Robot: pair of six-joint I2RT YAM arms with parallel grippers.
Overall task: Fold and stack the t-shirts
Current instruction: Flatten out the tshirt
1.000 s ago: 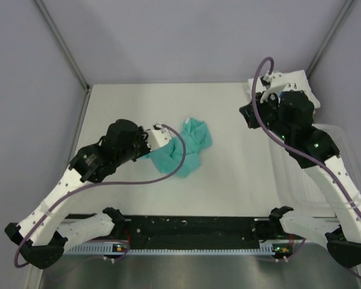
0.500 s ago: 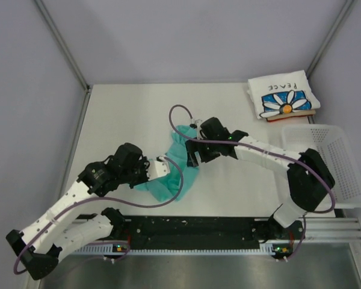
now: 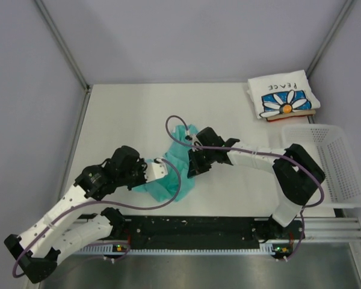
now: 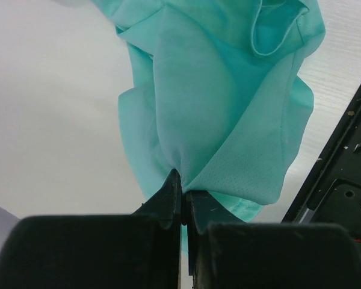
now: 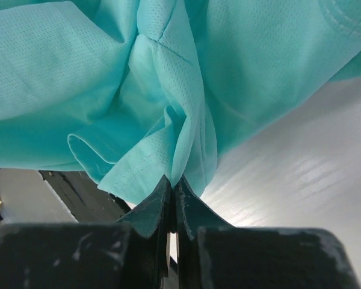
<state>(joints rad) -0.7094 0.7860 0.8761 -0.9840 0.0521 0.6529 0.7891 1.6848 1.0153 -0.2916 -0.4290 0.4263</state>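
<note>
1. The basket (image 3: 349,174) is sitting on the table (image 3: 126,108), at its right edge.
2. The folded t-shirt (image 3: 284,96) is lying just behind the basket.
3. The loose t-shirt (image 3: 160,188) is lying well left of the basket.
4. The right gripper (image 5: 171,183) is touching that shirt's side nearer the basket; the left gripper (image 4: 182,191) is touching the side farther from it.

Crumpled teal t-shirt (image 3: 174,153) toward the near middle of the white table (image 3: 132,108), left gripper (image 3: 166,165) meeting its left side, right gripper (image 3: 189,165) its right side, folded daisy-print PEACE t-shirt (image 3: 283,96) in the far right corner, white mesh basket (image 3: 343,174) just nearer.
</note>
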